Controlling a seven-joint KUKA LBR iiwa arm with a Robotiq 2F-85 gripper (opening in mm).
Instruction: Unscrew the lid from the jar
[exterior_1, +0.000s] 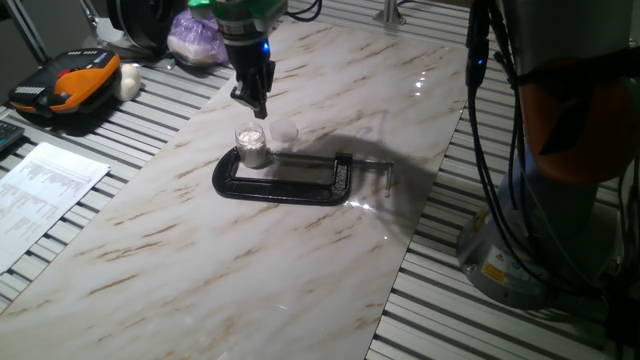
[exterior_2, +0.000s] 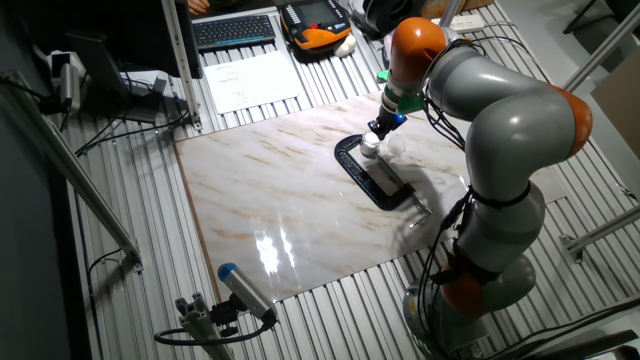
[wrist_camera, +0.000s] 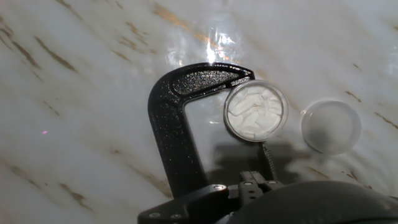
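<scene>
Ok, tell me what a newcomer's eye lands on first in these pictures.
First the black C-clamp lying flat mid-slab on the marble board, with the jar standing open inside its frame, white contents showing. Next the lid, already off, lying on the marble right beside the jar. Above them hangs the tool, holding nothing.

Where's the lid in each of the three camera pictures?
One fixed view: the lid lies on the table just right of the jar.
The other fixed view: a faint clear disc just right of the jar.
Hand view: right of the open jar, lid.
Shared landmark: the black clamp.
</scene>
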